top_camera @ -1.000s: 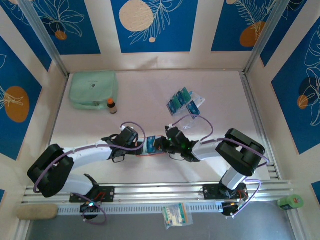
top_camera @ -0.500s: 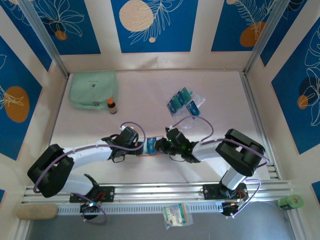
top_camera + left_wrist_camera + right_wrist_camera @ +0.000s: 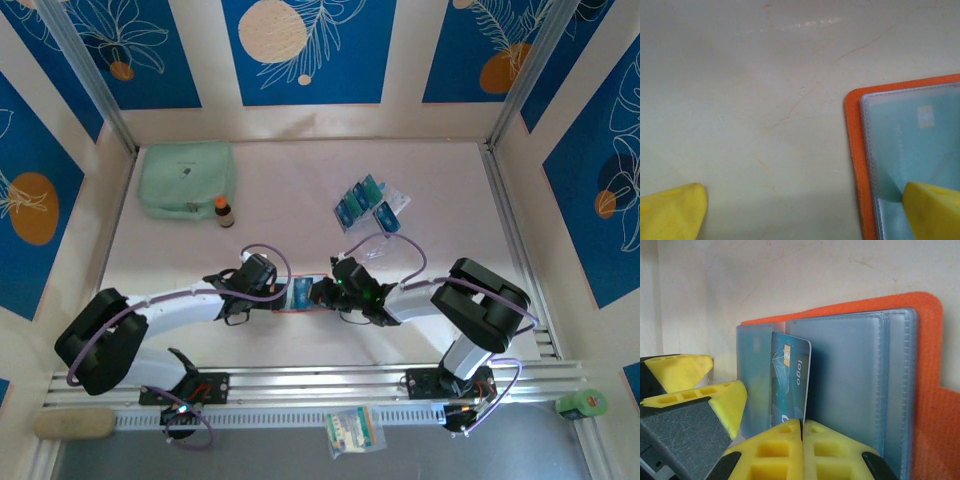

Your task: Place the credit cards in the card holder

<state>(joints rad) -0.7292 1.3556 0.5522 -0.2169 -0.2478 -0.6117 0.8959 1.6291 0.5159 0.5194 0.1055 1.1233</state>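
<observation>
Right pincer (image 3: 802,440) closed tight on the lower edge of a teal card (image 3: 790,385). The card stands upright just ahead of its fingertips, against the clear pockets of the open orange holder (image 3: 927,390). Left pincer (image 3: 800,215) spread fully wide, gripping nothing: one pad (image 3: 935,210) sits over the holder's corner pocket, the other over bare table (image 3: 740,100). Loose cards (image 3: 365,203) lie well beyond the right pincer.
</observation>
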